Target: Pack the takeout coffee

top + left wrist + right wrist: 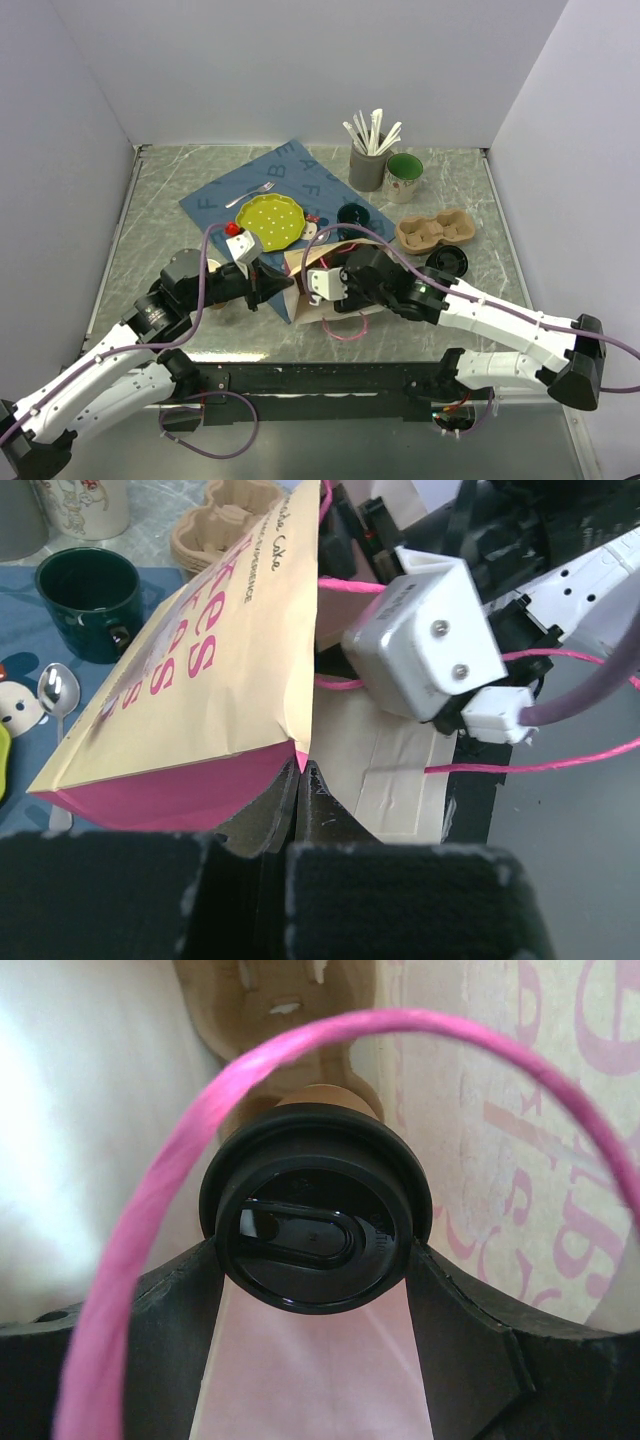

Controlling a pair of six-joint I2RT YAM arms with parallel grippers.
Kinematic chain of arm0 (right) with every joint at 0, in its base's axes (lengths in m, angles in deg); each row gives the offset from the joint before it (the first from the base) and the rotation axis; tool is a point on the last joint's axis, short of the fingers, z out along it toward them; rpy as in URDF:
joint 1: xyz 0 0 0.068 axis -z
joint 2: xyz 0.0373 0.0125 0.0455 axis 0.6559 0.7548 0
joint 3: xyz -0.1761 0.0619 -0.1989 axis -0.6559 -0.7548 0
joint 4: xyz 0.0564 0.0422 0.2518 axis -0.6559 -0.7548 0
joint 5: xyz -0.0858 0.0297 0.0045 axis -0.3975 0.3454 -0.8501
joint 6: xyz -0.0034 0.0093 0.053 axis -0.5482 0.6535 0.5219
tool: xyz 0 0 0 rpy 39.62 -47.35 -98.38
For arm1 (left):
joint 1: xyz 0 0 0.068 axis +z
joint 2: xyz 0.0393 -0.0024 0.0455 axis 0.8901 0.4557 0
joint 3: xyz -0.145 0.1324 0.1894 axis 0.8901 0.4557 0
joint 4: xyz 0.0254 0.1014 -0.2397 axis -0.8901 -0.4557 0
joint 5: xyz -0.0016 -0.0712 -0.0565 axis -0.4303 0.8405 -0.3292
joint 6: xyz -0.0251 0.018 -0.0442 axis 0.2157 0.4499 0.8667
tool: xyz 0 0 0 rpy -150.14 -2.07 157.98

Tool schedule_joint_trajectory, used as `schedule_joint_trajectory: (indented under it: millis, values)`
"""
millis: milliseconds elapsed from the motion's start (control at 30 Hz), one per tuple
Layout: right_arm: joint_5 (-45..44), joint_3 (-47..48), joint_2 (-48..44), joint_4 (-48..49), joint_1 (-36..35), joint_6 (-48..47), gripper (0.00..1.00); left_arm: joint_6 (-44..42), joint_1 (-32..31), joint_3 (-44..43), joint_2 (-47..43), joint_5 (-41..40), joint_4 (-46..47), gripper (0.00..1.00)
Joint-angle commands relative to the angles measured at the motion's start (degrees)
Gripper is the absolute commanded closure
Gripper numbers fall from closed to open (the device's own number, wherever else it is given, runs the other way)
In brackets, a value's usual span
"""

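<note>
Right gripper, jaws wide, clasps the takeout coffee (inside the paper bag); left gripper pinches its edge.

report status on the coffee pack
left gripper shut on bag edge. right gripper grips coffee inside bag. pink handle loops across the cup.

Looking like a robot test lab, not a home. Sitting inside plain white walls boxing in a small stone table. Showing a left arm and a right arm bolted to a black bar, trailing purple cables. Playing café with a mat, plate and mug.
</note>
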Motion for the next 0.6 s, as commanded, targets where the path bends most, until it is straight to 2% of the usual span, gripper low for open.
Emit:
schedule_joint_trajectory:
  millis: [0, 267, 567]
  values:
    - [-1.5, -1.1, 1.3, 6.2, 0.9, -4.0, 0.56, 0.3, 0.7, -2.8, 0.5, 4.8, 0.1, 0.99]
    - [-4.3, 0.1, 4.2, 5.9, 1.1, -0.8, 0.58, 0.0, 0.7, -2.7, 0.0, 7.0, 0.3, 0.99]
    - [-5.1, -2.2, 0.7, 4.9, 1.1, 1.5, 0.58, -1.1, 0.7, -2.3, -0.7, 7.2, 0.1, 0.99]
